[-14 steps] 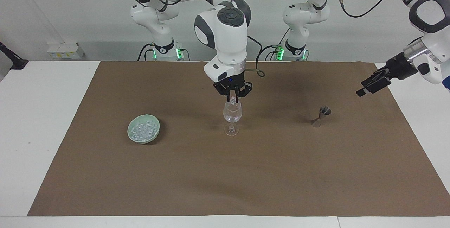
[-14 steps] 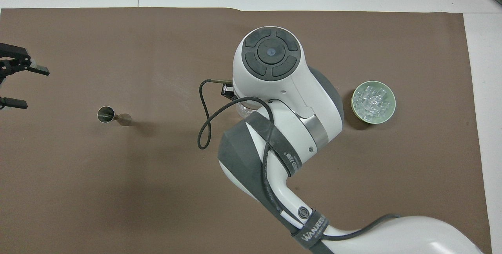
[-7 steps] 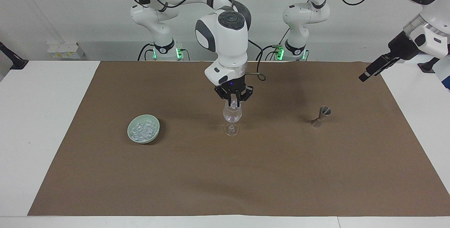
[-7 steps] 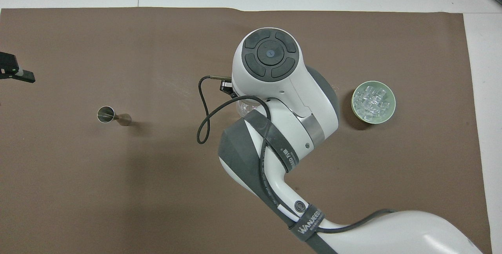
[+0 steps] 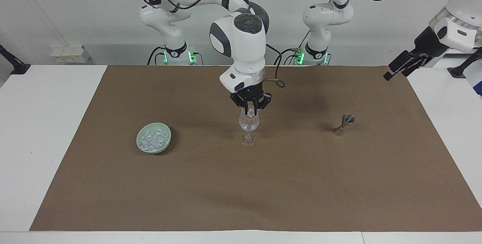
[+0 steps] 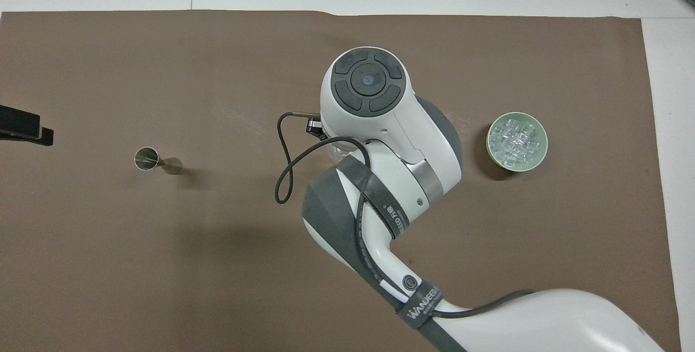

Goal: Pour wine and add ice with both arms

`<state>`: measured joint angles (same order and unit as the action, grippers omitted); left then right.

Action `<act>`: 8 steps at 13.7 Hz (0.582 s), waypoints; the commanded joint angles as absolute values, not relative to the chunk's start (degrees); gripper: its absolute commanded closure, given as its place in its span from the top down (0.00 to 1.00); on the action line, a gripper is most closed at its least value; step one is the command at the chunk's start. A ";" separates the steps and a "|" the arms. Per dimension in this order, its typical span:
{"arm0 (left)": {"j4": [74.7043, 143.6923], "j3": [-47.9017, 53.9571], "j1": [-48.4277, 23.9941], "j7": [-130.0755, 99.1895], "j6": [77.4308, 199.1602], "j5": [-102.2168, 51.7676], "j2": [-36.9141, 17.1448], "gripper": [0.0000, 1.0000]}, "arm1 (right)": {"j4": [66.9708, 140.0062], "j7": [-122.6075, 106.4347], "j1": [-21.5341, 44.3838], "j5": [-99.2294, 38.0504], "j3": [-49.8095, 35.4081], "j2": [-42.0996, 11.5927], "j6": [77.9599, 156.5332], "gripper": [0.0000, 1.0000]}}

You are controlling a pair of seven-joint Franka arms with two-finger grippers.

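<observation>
Right gripper (image 5: 250,111) over glass (image 5: 248,124)

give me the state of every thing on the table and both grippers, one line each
wine glass: upright, a little ice in the bowl
green bowl: upright, holds a heap of ice
jigger: upright, alone
right gripper: shut on an ice cube over the wine glass
left gripper: open, empty, raised at the mat's edge

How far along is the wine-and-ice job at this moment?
Done so far, apparently: the wine glass already holds something clear, and the jigger stands alone toward the left arm's end. In hand: the right hand, shut on an ice cube, sits at the glass's mouth. The left hand waits, open, over the mat's edge. Left: release the cube; more ice remains in the green bowl.
</observation>
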<state>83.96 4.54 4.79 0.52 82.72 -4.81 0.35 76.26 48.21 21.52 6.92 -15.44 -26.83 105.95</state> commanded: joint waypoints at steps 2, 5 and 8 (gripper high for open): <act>85.95 7.90 4.83 2.81 78.75 -2.20 3.50 1.00 | 77.43 50.45 21.36 8.17 -15.91 -26.10 106.53 0.11; 91.56 8.70 5.36 2.63 83.21 -2.55 5.10 1.00 | 77.34 50.45 21.44 8.35 -15.82 -26.10 106.26 0.16; 92.28 8.79 5.10 2.64 86.30 -2.11 5.27 1.00 | 77.17 50.45 21.36 8.87 -15.82 -26.10 106.35 0.18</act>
<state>89.36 8.61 4.85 1.67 83.72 -3.48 3.21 76.35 48.21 21.52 7.17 -15.44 -26.82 105.93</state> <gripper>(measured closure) 0.000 0.705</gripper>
